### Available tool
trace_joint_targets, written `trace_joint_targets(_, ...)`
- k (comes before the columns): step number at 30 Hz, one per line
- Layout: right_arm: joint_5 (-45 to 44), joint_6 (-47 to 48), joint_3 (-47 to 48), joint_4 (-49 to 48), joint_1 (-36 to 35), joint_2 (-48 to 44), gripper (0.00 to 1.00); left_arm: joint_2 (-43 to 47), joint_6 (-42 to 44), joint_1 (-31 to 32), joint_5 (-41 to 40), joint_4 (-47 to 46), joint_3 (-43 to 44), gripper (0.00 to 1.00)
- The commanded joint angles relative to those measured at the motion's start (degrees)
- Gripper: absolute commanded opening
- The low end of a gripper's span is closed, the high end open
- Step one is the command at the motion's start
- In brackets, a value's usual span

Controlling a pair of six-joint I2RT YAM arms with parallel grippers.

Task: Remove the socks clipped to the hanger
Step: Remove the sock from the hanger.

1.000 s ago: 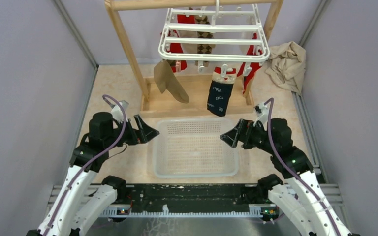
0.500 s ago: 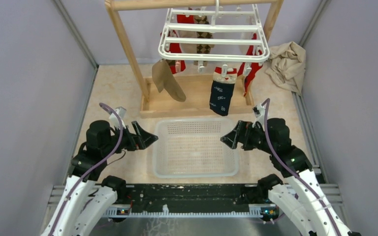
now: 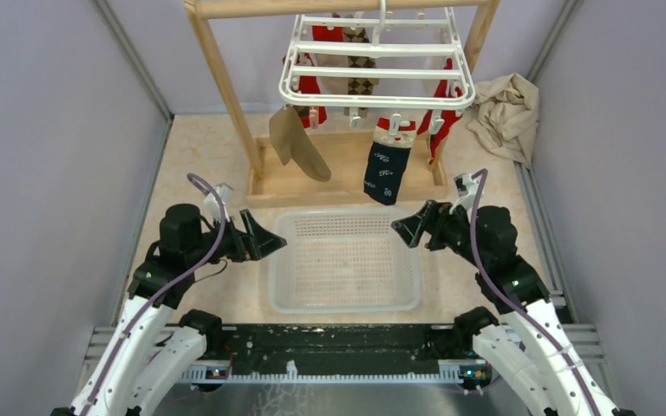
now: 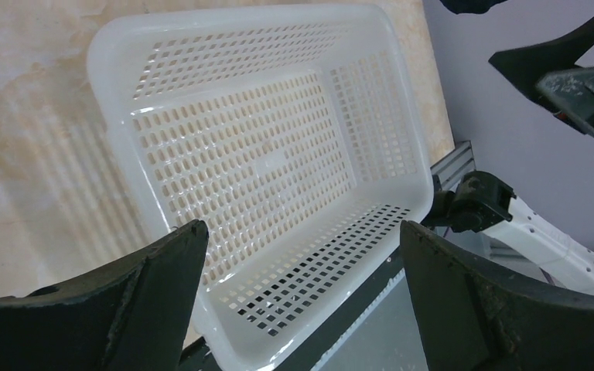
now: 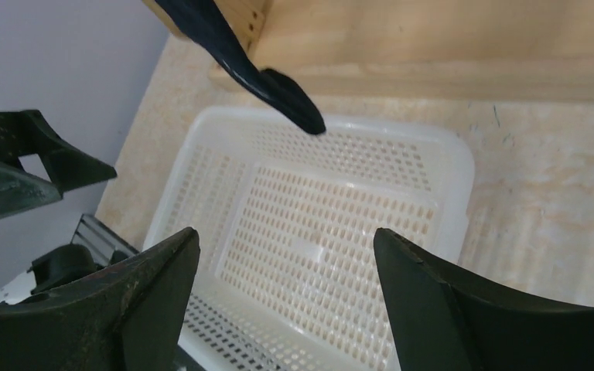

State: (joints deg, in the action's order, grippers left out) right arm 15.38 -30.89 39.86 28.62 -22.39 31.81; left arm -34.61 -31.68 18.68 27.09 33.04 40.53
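Note:
The white hanger (image 3: 377,61) hangs from the wooden frame at the back with socks clipped under it. A tan sock (image 3: 299,147) hangs front left, and a navy sock (image 3: 388,169) front right. Red socks (image 3: 310,87) and a diamond-patterned sock (image 3: 360,82) hang further back. My left gripper (image 3: 269,238) is open at the basket's left edge, far below the socks; the left wrist view shows its jaws (image 4: 302,232) wide apart and empty. My right gripper (image 3: 403,227) is open at the basket's right rim, below the navy sock's toe (image 5: 240,66), with nothing between its jaws (image 5: 286,236).
A white perforated basket (image 3: 277,260) sits on the table between the two arms, with nothing in it (image 4: 116,139). The wooden frame (image 3: 225,78) and its base board stand behind it. A crumpled beige cloth (image 3: 505,113) lies at the back right.
My right gripper has moved away from its base toward the navy sock, its jaws a little narrower. The left gripper shifted slightly toward the basket. The hanging socks sway a little.

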Motion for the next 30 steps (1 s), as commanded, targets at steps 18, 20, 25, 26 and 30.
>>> trace_joint_targets(18,-8.6,6.4,6.5,-32.5,-0.5,10.9,0.9,-12.8,-6.4,10.4,0.5,-24.6,-5.0,0.99)
trace_joint_targets(20,-8.6,7.1,7.1,-32.7,-0.5,11.5,0.9,-14.8,-6.4,14.0,-2.2,-26.0,-4.8,0.99)
trace_joint_targets(25,-6.8,8.5,7.7,-34.5,-0.5,13.2,0.91,-18.3,-6.5,18.7,-6.7,-29.5,-4.9,0.99)
trace_joint_targets(26,-6.1,8.5,7.7,-35.4,-0.5,13.9,0.91,-18.2,-6.8,19.4,-7.0,-31.4,-5.5,0.99)
trace_joint_targets(30,-3.3,6.8,5.4,-39.7,-0.5,16.0,0.88,-16.8,-8.3,21.7,-8.4,-39.0,-8.5,0.99)
